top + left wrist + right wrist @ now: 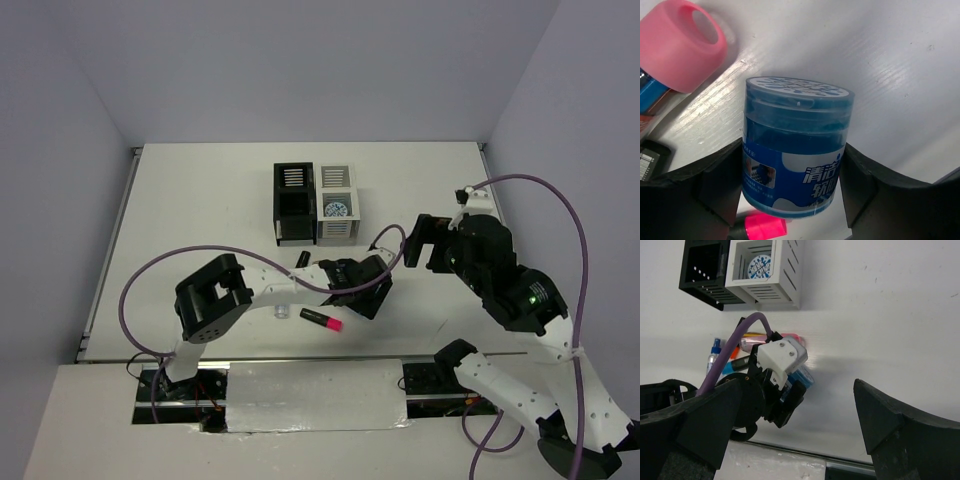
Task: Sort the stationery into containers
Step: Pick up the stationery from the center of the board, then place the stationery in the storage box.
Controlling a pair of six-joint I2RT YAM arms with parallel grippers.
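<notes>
My left gripper is shut on a round blue jar with a white and blue label, held low over the table, one finger on each side. It also shows in the right wrist view. A pink-ended highlighter lies just beside it. A pink tube lies close by. The black organiser and white organiser stand side by side at the back. The white one holds the other blue jar. My right gripper is open and empty, right of the left gripper.
A black highlighter lies in front of the organisers. A clear blue-capped bottle and an orange-ended highlighter lie left of the left gripper. The table's near edge runs just below the left wrist.
</notes>
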